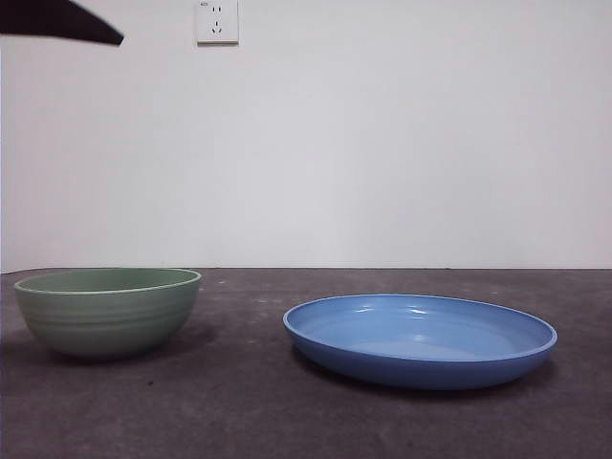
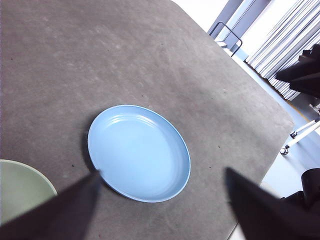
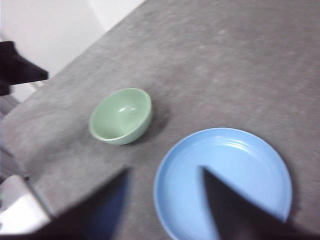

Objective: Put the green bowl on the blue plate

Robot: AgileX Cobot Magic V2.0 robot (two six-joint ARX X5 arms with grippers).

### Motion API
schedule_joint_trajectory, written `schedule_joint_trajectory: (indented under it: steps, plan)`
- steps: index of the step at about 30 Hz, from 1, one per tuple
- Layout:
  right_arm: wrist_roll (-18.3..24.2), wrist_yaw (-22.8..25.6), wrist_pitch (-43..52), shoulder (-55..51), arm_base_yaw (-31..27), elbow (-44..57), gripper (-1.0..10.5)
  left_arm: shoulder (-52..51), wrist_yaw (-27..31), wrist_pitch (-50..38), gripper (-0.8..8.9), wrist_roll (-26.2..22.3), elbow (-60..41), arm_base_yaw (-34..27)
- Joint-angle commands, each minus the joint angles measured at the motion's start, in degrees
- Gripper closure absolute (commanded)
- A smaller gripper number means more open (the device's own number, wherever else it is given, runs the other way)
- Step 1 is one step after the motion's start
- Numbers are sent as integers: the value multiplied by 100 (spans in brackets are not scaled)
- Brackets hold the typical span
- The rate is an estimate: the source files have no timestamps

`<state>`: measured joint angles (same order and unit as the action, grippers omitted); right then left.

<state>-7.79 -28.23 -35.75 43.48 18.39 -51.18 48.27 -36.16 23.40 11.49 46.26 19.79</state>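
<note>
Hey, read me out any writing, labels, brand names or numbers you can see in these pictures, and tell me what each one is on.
No text can be read anywhere.
Wall socket: a tiny dark mark near its top left corner, too small to read.
Green bowl: no print or label visible.
Blue plate: no print or label visible.
Table: plain dark grey surface, no markings.
</note>
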Motion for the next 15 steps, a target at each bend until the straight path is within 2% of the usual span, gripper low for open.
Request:
schedule_joint_trajectory:
  steps: [1, 3, 6, 12, 15]
  plan:
    - [-221, 208, 52, 26, 35, -94, 368, 24, -31, -44, 265, -9, 136, 26]
    - [-284, 282, 52, 26, 35, -94, 311, 24, -31, -46, 220, -7, 136, 26]
    - [-334, 280, 50, 24, 35, -94, 302, 24, -31, -48, 160, -7, 136, 26]
    - [-378, 278, 55, 24, 35, -94, 303, 24, -24, -22, 158, -9, 136, 24]
    - [-413, 271, 50, 22, 35, -94, 303, 31, 275, 175, 160, -4, 136, -13]
